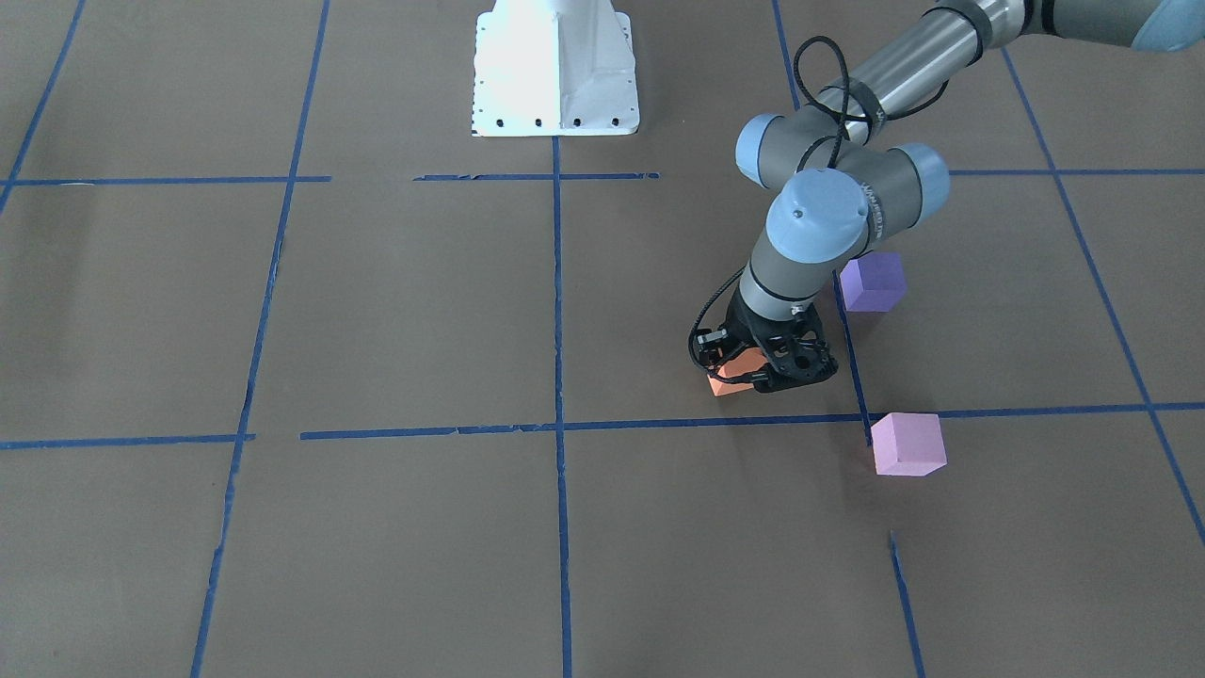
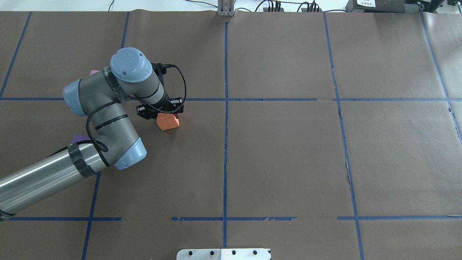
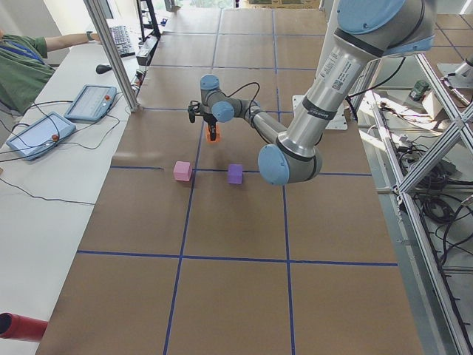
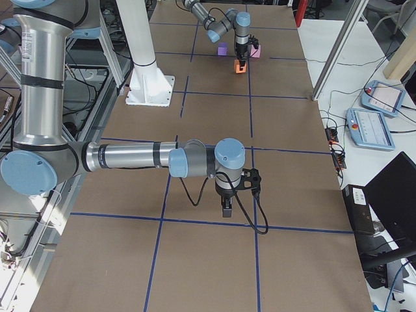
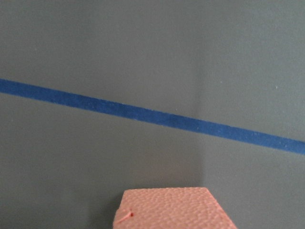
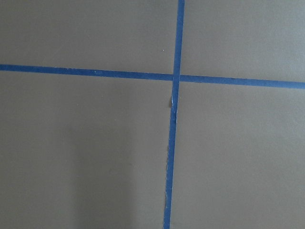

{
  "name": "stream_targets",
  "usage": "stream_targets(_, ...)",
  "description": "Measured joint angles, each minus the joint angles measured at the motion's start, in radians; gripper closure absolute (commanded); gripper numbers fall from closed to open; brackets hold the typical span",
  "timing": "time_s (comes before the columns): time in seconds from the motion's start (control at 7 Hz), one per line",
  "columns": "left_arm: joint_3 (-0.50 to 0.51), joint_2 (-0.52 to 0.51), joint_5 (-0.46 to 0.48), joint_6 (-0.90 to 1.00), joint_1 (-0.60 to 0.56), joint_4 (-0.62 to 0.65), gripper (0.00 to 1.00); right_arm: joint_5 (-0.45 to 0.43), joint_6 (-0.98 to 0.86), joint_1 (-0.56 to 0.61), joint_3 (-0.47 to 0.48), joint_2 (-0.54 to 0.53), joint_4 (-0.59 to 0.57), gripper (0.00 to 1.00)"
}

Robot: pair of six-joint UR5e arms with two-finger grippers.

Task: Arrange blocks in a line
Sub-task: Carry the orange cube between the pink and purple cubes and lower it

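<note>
My left gripper (image 1: 764,369) is shut on the orange block (image 1: 726,383), just robot-side of a blue tape line; the block looks tilted in the overhead view (image 2: 168,122). The left wrist view shows the orange block's top (image 5: 175,210) at the bottom edge. The dark violet-purple block (image 1: 873,281) sits beside the left arm's wrist. The light pink-lilac block (image 1: 907,443) sits on the operators' side of the tape line. The arm hides most of both in the overhead view. My right gripper (image 4: 225,209) shows only in the exterior right view, low over the paper; I cannot tell its state.
Brown paper with a blue tape grid (image 2: 226,144) covers the table. The white robot base (image 1: 555,75) stands at the robot's edge. A side bench with tablets (image 3: 44,133) and an operator (image 3: 18,70) runs along the far edge.
</note>
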Motion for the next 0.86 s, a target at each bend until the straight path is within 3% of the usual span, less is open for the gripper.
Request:
stream_targets(0.57, -0.036, 0.258, -0.059, 0.328, -0.133, -0.136, 0.97, 0.0, 0.0, 0.0, 0.0, 0.0, 0.0, 0.0)
stream_targets(0.71, -0.036, 0.292, -0.074, 0.345, -0.136, -0.184, 0.67, 0.0, 0.0, 0.0, 0.0, 0.0, 0.0, 0.0)
stream_targets(0.86, -0.035, 0.303, -0.082, 0.348, -0.134, -0.204, 0.01, 0.0, 0.0, 0.0, 0.0, 0.0, 0.0, 0.0)
